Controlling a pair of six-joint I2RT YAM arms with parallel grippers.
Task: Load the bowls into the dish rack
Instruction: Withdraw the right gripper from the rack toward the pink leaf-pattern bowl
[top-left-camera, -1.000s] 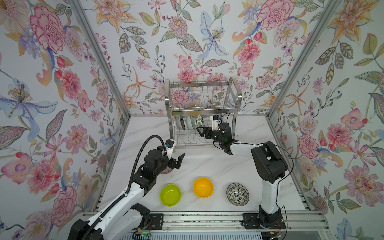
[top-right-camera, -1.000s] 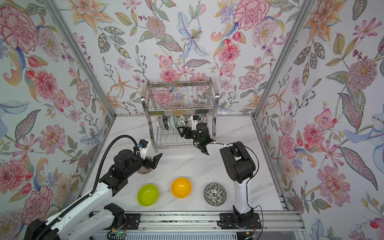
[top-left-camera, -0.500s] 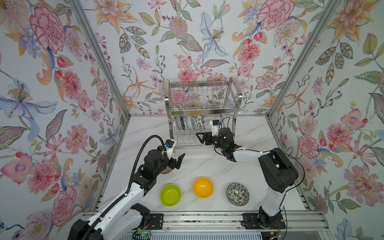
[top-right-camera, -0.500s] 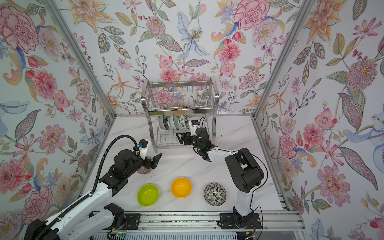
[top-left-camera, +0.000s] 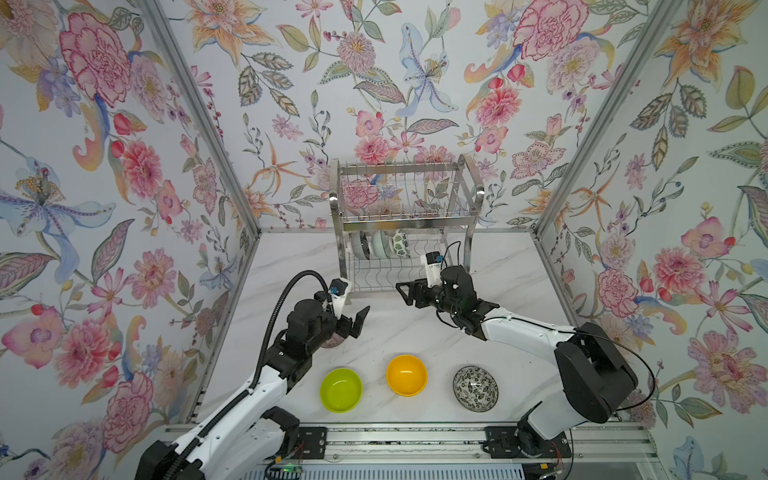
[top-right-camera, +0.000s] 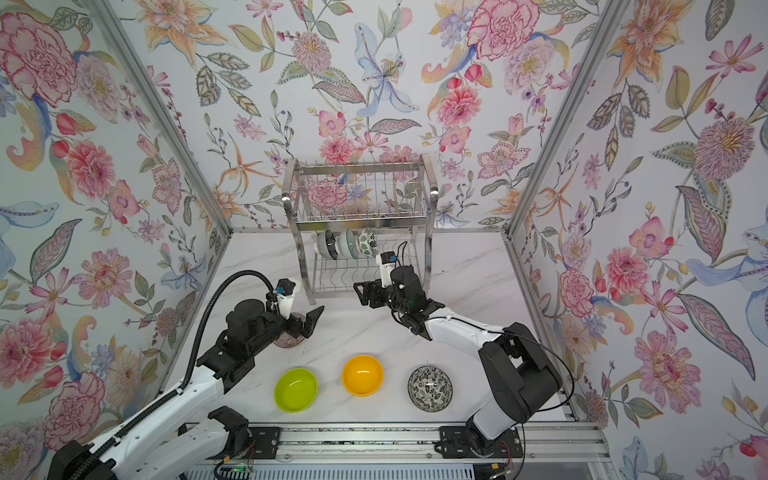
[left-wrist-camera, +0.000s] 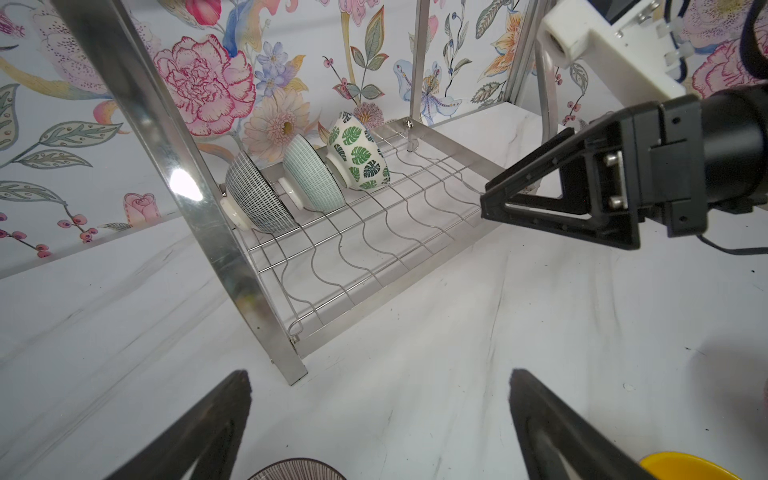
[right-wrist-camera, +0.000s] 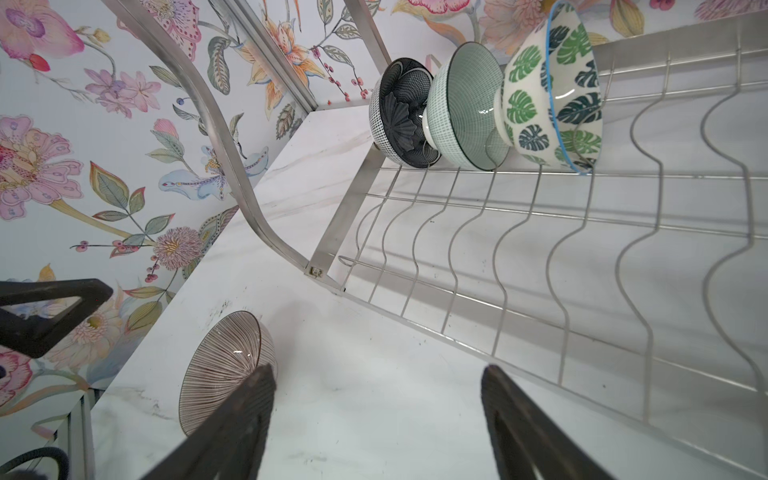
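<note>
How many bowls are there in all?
7. Three stand in the dish rack's lower tier: navy bowl, mint bowl, leaf bowl. Four sit on the table: lime bowl, yellow bowl, black-and-white bowl, and a ribbed bowl partly hidden beneath the left gripper.

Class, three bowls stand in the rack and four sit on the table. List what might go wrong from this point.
The open left gripper hangs over the ribbed bowl, near the front post of the dish rack; lifting could clip it.
The open right gripper is close by, so the arms might collide.
Slotting another bowl beside the leaf-print bowl could knock the leaning row.
</note>
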